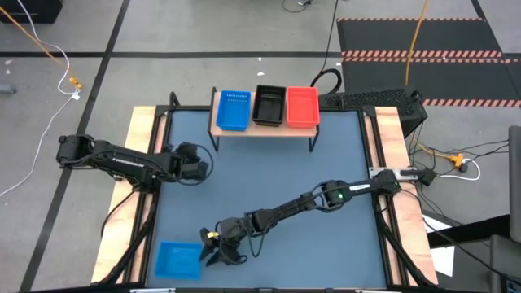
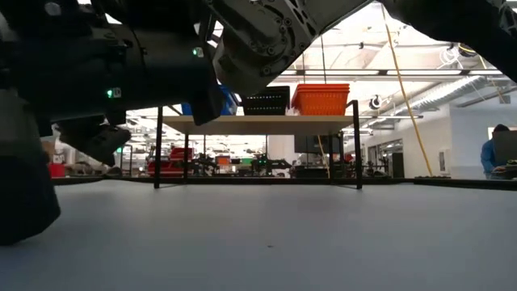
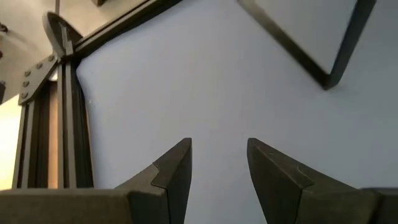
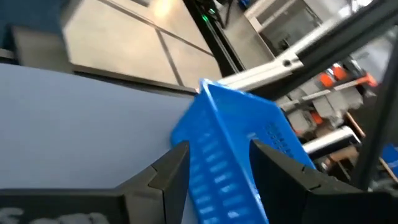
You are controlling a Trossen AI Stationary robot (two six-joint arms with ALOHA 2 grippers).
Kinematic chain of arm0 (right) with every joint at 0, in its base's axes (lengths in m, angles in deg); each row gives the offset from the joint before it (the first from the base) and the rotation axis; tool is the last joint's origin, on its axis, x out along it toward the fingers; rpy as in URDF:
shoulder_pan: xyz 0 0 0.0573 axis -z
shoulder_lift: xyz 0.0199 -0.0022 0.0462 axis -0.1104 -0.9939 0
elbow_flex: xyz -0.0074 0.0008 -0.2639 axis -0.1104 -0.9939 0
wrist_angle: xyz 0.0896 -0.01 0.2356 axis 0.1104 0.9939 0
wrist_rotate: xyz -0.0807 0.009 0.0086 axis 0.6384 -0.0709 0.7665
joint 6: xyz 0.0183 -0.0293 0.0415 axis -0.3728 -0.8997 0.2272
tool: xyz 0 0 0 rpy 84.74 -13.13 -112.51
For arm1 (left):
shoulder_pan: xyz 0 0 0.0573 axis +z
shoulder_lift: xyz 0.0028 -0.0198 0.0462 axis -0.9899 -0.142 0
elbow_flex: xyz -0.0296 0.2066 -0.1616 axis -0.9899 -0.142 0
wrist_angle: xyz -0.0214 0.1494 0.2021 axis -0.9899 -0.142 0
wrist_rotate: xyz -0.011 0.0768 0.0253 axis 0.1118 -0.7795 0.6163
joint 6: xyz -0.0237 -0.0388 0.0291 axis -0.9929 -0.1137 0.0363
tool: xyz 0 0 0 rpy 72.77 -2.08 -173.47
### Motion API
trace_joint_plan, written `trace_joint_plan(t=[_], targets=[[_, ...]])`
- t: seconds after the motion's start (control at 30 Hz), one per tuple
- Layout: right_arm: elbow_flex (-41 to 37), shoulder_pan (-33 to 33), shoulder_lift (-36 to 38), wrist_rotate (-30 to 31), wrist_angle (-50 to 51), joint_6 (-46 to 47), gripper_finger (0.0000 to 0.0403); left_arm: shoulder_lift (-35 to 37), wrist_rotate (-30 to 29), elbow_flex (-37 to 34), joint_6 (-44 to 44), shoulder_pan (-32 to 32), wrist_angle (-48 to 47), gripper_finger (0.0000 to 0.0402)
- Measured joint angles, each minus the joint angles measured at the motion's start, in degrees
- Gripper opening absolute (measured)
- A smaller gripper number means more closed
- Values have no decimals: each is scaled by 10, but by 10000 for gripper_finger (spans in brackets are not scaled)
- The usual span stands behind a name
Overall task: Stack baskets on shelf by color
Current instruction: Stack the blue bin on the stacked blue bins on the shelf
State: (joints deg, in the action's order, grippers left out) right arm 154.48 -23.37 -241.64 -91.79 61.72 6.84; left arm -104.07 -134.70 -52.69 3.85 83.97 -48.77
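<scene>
The light-wood shelf [image 1: 262,129] [image 2: 258,124] stands at the table's far edge. On it sit a blue basket [image 1: 234,110], a black one [image 1: 269,105] [image 2: 266,100] and a red one [image 1: 302,107] [image 2: 321,98], side by side on their bases. Another blue basket [image 1: 177,260] [image 4: 230,137] lies near the table's near-left corner. My right gripper [image 1: 213,251] [image 4: 214,165] is open at that basket's right end, and a basket wall runs between its fingers. My left gripper [image 1: 202,163] [image 3: 219,162] waits open over bare table near the left edge. My right gripper reaches toward the table's left at the blue basket's right end, and the perforated wall [image 4: 208,180] lies in the gap between its fingers. Whether the fingers touch that wall, I cannot tell. The basket lies on the table in the high view.
The shelf's black legs [image 2: 356,145] stand on the far part of the table. Wooden side rails [image 1: 138,155] and dark frame bars edge the table. My right arm [image 1: 326,198] slants across the near half. Bare tabletop [image 1: 269,175] lies between the arms and the shelf.
</scene>
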Motion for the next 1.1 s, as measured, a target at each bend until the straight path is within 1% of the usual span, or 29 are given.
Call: trace_joint_plan(t=[0.1, 0.2, 0.33, 0.47, 0.53, 0.73, 0.83, 0.93, 1.1], targets=[[0, 1, 0, 28, -12, 2, 160, 0, -4, 0, 21, 1, 28, 156], [0, 2, -1, 43, -12, -3, 160, 0, -8, 0, 51, 1, 59, 156], [1, 2, -11, 43, -13, -15, 160, 0, -8, 0, 83, 1, 86, 156], [2, 3, -26, 39, -6, -24, 155, 0, -8, 0, 92, 1, 89, 156], [2, 2, -26, 40, 8, -42, 142, 0, -8, 0, 92, 1, 88, 156], [2, 2, -27, 45, 47, -65, 81, 0, -7, 0, 93, 1, 87, 156], [1, 2, -28, 50, 72, -80, 58, 0, -7, 0, 93, 1, 87, 156], [1, 2, -27, 62, 86, -96, 44, 0, -7, 0, 93, 1, 87, 156], [1, 4, -27, 62, 90, -93, 29, 0, -6, 0, 93, 1, 87, 156]])
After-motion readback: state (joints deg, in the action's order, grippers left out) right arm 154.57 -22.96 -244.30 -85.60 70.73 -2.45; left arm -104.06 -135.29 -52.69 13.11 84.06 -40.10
